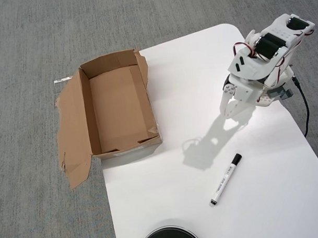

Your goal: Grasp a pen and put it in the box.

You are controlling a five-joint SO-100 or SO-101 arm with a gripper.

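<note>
On the white counter [167,202] we saw the pen [225,180] ungrasped, the box [119,104] empty; our end effector [229,109] held nothing, its opening unclear.

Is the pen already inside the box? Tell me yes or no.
No, the pen lies flat on the white table, well to the right of the empty box in the overhead view.
</note>
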